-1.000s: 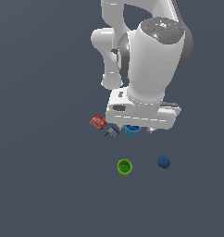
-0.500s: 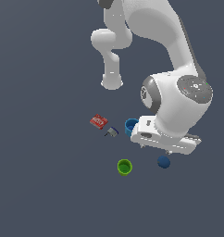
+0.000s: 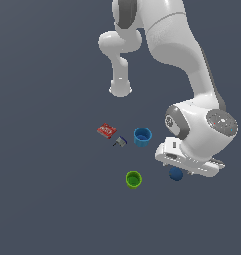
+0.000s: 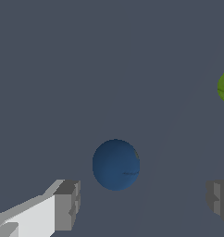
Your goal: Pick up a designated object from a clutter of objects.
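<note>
A dark blue ball (image 4: 116,164) is resting on the grey counter (image 3: 53,199), lying beneath the gripper (image 4: 141,203), whose fingers (image 4: 67,206) are spreading wide to either side without touching it. Beyond the gripper, a green cup (image 3: 134,179), blue cup (image 3: 142,136), small grey piece (image 3: 121,142) and red box (image 3: 106,130) are sitting apart.

grey floor (image 3: 43,199) under small clutter (image 3: 121,142)

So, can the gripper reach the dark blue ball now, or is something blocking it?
Probably yes. The gripper is open, the dark blue ball lies between its fingers, and the green cup stands apart.
</note>
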### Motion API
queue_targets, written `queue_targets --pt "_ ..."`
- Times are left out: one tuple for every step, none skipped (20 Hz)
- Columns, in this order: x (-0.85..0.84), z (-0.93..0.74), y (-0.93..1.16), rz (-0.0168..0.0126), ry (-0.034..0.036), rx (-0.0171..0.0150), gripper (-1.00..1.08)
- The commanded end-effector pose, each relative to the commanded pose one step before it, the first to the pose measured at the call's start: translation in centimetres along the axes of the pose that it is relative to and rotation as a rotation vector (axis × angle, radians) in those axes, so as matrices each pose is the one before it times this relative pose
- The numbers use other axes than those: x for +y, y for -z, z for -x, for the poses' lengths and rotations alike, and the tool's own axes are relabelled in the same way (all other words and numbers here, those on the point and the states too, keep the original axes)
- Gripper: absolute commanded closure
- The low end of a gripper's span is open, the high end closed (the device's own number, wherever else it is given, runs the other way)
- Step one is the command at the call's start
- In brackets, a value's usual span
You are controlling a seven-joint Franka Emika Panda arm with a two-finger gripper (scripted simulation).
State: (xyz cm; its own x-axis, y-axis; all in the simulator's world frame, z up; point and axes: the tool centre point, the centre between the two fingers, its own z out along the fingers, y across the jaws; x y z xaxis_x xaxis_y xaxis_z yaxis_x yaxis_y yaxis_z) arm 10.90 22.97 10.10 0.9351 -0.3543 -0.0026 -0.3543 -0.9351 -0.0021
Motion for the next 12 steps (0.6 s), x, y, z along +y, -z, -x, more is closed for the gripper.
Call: queue_targets --pt "-0.807 0.287 -1.019 0.0007 -0.01511 0.00204 -0.92" --pt "-0.223 0.112 -0.298 0.0004 -0.00363 0.00019 -0.92" --pt "-0.18 0.092 -0.244 0.00034 -0.00299 0.00017 -0.92" --pt "-0.141 0.076 -0.19 0.00026 -0.00227 0.00013 -0.92" --pt "-0.098 0.052 -0.136 0.00019 -0.00168 0.0001 -0.92" --pt "-0.06 0.033 -0.081 0.00011 -0.00097 0.00006 -0.92" --pt "-0.036 0.026 -0.026 0.0 0.0 0.0 -0.92" --pt "0.102 0.01 0.087 0.00056 0.00305 -0.00135 -0.92" --pt "-0.002 0.002 -0.041 0.0 0.0 0.0 -0.92" --pt "-0.005 0.005 -0.122 0.0 0.0 0.0 -0.92" --pt "-0.007 0.008 -0.202 0.0 0.0 0.0 -0.92" --pt "0.014 -0.008 -0.271 -0.00006 -0.00045 0.00017 -0.92"
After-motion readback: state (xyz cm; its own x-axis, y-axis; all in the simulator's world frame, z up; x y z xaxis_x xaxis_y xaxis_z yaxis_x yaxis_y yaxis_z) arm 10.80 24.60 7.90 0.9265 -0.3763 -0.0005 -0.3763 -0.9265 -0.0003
